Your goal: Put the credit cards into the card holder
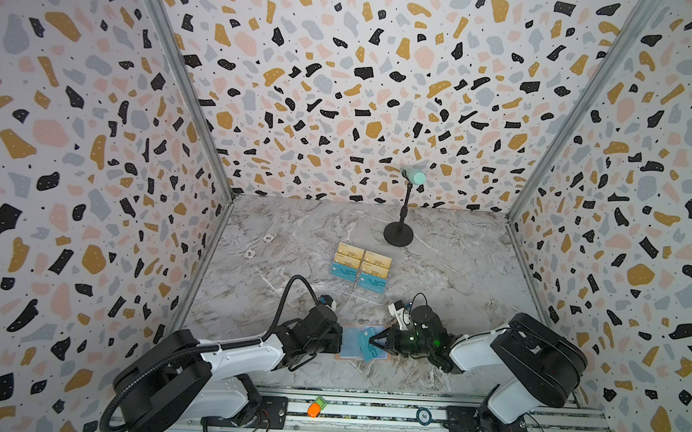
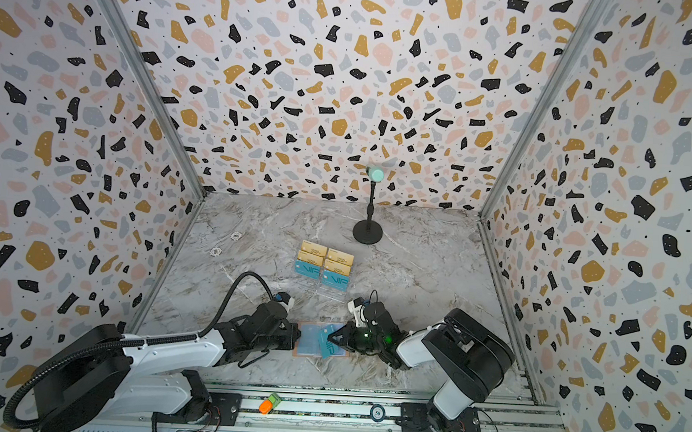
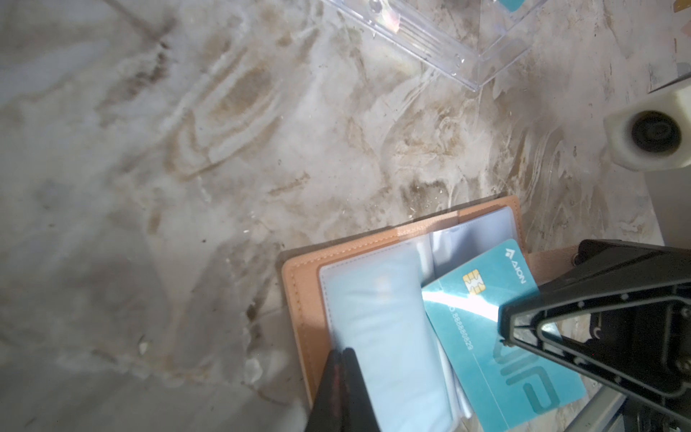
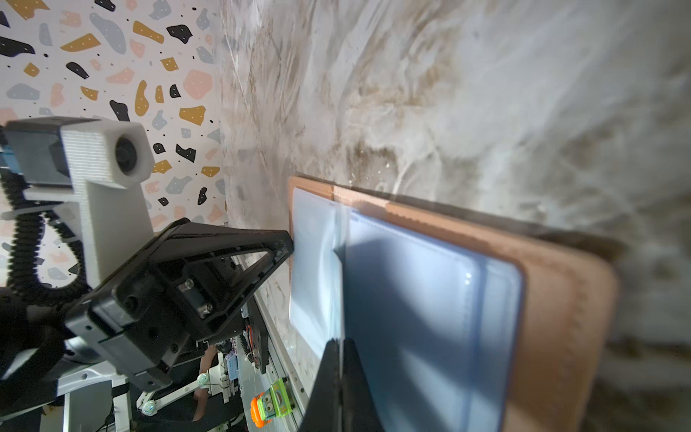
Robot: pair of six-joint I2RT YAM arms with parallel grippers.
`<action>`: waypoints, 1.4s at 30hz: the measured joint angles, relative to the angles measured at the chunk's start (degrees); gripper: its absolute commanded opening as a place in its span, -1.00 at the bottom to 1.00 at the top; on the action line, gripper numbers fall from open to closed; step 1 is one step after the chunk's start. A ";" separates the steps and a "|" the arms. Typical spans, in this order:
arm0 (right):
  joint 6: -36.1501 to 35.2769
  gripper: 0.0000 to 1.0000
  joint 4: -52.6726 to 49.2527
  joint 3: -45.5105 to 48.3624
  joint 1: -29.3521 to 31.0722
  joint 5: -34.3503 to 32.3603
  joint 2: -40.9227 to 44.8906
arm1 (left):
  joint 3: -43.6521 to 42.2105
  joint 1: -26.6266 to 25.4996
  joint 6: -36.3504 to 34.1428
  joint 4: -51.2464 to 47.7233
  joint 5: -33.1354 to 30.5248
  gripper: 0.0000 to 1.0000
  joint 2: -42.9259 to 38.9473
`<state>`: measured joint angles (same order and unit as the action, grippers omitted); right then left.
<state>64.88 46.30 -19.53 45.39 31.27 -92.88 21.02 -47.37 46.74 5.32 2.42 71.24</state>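
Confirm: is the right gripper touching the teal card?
Touching. The left wrist view shows the right gripper shut on the edge of the teal card, holding it over the open card holder.

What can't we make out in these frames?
- Whether card tip is inside a sleeve: left wrist view, clear plastic and glare.
- Card face: right wrist view, edge-on in right gripper.
- Gold cards print: both top views, too small.
- Rack: left wrist view, cut off by the edge.
- Holder: both top views, partly under left gripper and right gripper.
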 measured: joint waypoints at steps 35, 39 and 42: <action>-2.16 -1.00 -0.42 0.70 1.79 -0.02 0.83 | -0.04 -0.04 0.52 -0.04 0.00 -0.98 -0.13; -2.16 -1.00 0.26 0.48 1.79 0.00 0.04 | -0.04 -0.04 0.52 -0.04 0.00 -0.99 -0.13; -2.14 -1.00 0.98 -0.22 1.79 -0.02 -1.01 | -0.02 -0.04 0.50 -0.04 0.00 -0.98 -0.13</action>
<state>62.74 47.29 -19.75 47.18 31.24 -93.89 20.99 -47.42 47.24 5.28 2.42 71.11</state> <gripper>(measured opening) 0.045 0.048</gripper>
